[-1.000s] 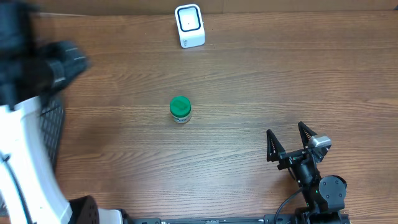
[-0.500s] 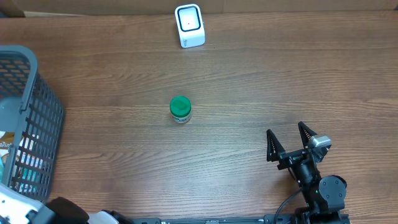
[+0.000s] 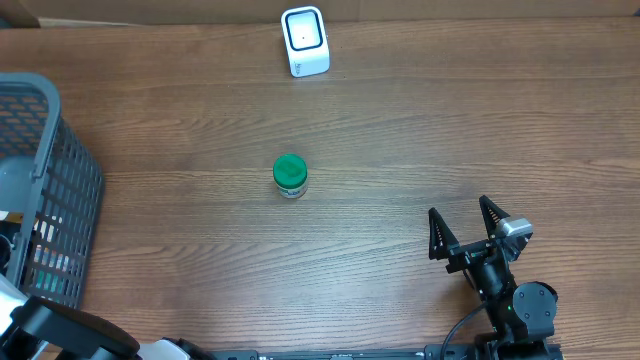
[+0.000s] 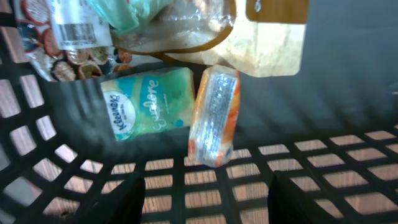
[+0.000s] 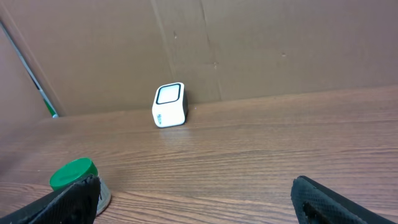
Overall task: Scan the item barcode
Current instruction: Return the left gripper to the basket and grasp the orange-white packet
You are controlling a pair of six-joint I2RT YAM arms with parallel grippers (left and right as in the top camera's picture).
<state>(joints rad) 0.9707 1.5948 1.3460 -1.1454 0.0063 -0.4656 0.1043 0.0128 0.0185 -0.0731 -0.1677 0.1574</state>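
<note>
left fingers (image 4: 134, 199) partly apart, empty, in basket (image 3: 70, 190), packet (image 4: 214, 115) below them | right fingers (image 3: 440, 240) wide apart, empty, lower right | jar (image 3: 290, 175) centre; scanner (image 3: 305, 42) top | since earlier: left arm gone from upper left, basket uncovered

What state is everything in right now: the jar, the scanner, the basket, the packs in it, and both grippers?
Jar: upright on the table, green lid on.
Scanner: standing at the table's far edge.
Basket: at the table's left edge, holding packs.
Tissue pack: lying in the basket.
Orange packet: lying beside the tissue pack.
Left gripper: open, empty, facing the packs.
Right gripper: open, empty, at the table's front right.
</note>
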